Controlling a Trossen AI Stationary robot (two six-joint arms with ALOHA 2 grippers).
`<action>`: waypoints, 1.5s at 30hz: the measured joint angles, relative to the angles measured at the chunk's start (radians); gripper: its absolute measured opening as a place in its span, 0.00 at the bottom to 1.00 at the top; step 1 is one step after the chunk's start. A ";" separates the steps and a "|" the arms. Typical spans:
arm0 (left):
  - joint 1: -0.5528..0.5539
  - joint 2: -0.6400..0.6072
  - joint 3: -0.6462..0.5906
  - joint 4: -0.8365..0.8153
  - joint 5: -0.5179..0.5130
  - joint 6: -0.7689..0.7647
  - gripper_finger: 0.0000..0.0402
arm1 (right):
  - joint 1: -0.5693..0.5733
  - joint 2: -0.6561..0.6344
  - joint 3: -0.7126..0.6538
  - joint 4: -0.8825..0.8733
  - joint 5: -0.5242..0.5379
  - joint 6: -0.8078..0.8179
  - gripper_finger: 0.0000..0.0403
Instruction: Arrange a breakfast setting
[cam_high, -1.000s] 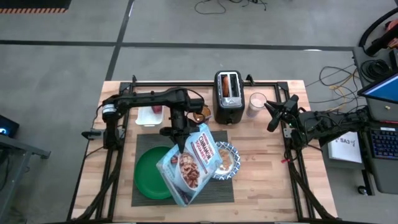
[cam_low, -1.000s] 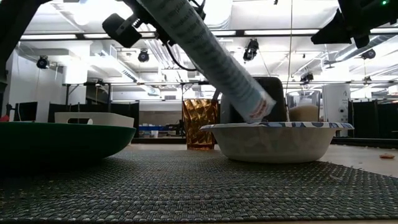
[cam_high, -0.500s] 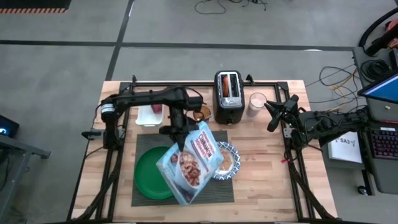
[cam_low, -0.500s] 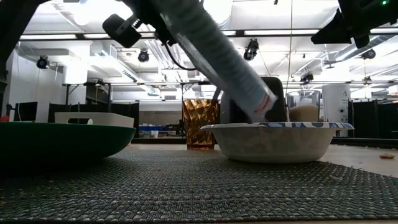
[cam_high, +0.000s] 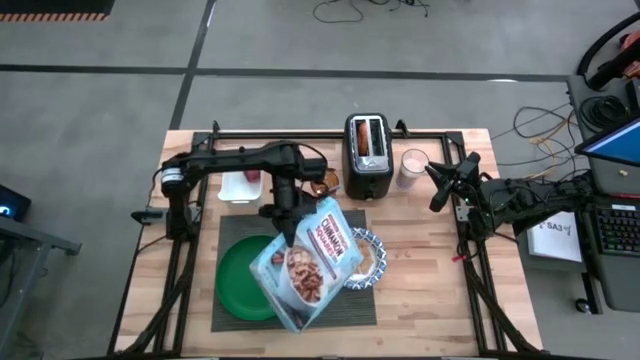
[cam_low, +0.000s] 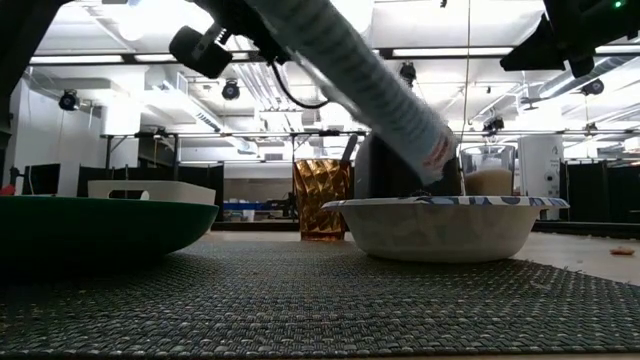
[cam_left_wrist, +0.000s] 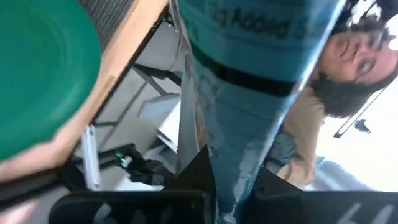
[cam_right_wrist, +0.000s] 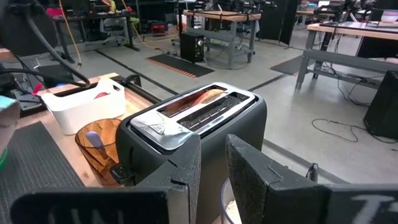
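The cereal box (cam_left_wrist: 249, 68) reads "Added".

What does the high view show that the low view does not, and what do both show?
Only the high view shows the cereal box's printed front and both slots of the black toaster. Only the low view shows the amber glass and the white tray from the side. Both show the green plate, the bowl and the placemat.
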 joint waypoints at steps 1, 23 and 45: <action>-0.005 0.000 0.000 0.000 -0.009 0.020 0.00 | 0.000 0.000 0.000 0.000 0.000 -0.001 0.17; -0.039 -0.320 0.000 0.279 -0.676 0.281 0.00 | 0.000 0.000 0.000 0.001 0.001 0.002 0.17; -0.283 -0.894 -0.654 0.999 -1.482 0.161 0.00 | 0.000 0.000 0.000 0.008 0.001 0.023 0.17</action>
